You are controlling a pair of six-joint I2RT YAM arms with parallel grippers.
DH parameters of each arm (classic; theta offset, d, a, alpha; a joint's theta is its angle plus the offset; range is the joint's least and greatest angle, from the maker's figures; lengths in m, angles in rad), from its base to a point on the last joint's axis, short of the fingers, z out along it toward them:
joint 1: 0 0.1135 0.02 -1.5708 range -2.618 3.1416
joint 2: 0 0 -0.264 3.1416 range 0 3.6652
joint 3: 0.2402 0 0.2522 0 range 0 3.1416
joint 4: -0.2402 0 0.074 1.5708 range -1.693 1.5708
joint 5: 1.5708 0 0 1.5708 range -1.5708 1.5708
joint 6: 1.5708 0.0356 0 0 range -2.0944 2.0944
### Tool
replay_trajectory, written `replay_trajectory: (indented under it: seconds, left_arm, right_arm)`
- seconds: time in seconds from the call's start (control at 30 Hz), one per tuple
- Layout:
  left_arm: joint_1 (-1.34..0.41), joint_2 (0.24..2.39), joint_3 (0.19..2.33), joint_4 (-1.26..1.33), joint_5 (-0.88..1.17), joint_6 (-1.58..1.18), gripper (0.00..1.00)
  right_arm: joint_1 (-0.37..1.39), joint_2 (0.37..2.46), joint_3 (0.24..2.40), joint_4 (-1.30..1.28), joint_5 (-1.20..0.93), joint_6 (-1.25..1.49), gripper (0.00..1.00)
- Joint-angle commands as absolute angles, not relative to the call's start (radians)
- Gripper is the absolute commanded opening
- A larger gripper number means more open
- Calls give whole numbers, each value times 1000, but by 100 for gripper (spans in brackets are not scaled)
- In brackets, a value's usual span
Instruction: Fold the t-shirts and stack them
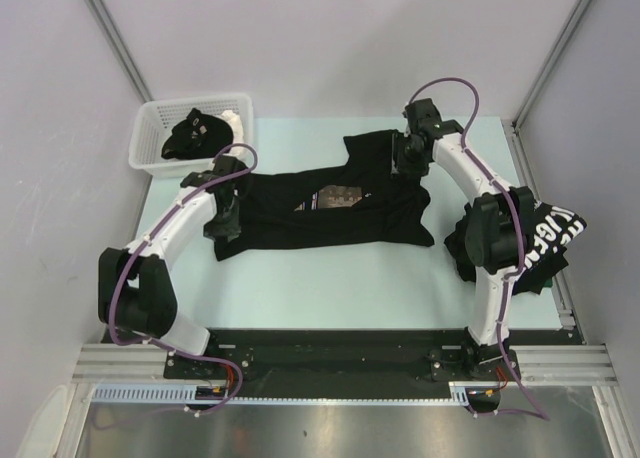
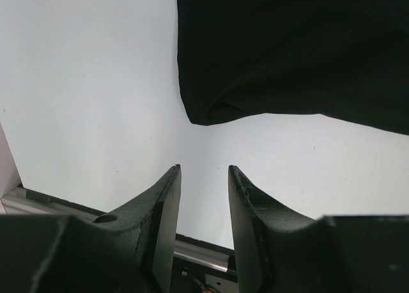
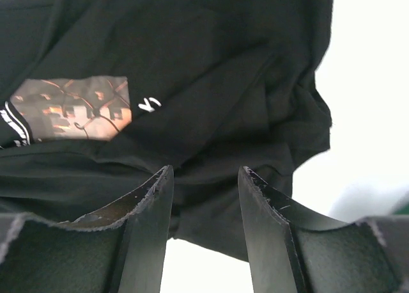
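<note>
Both sets of jaws stand apart, empty — left gripper (image 2: 204,173) and right gripper (image 3: 205,171) flank the spread t-shirt (image 1: 330,218), likely to fold it.

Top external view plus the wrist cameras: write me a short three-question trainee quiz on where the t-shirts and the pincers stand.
1. True or false: the printed t-shirt is folded and stacked on the lettered t-shirt.
2. Where on the table does the lettered t-shirt lie? A) left edge B) right edge C) middle
3. Fill in: in the left wrist view, the left pincer is ____, with only bare table showing between its fingers.
Key: 1 false, the printed t-shirt lies opened out mid-table; 2 B; 3 open.
</note>
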State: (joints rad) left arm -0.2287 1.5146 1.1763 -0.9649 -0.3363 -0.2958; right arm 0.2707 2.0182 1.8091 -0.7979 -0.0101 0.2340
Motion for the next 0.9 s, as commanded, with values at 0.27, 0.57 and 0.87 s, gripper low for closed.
replay_trajectory:
  seconds: [0.27, 0.57, 0.87]
  left_arm:
    - [-232, 1456, 1160, -976, -354, -313, 41]
    - [-232, 1447, 1141, -973, -350, -321, 42]
    - [-232, 1440, 1141, -969, -348, -324, 42]
  right_arm:
    - [290, 2121, 1839, -733, -159, 248, 50]
    - [293, 2123, 1819, -756, -202, 262, 50]
    - [296, 2108, 1747, -747, -204, 270, 49]
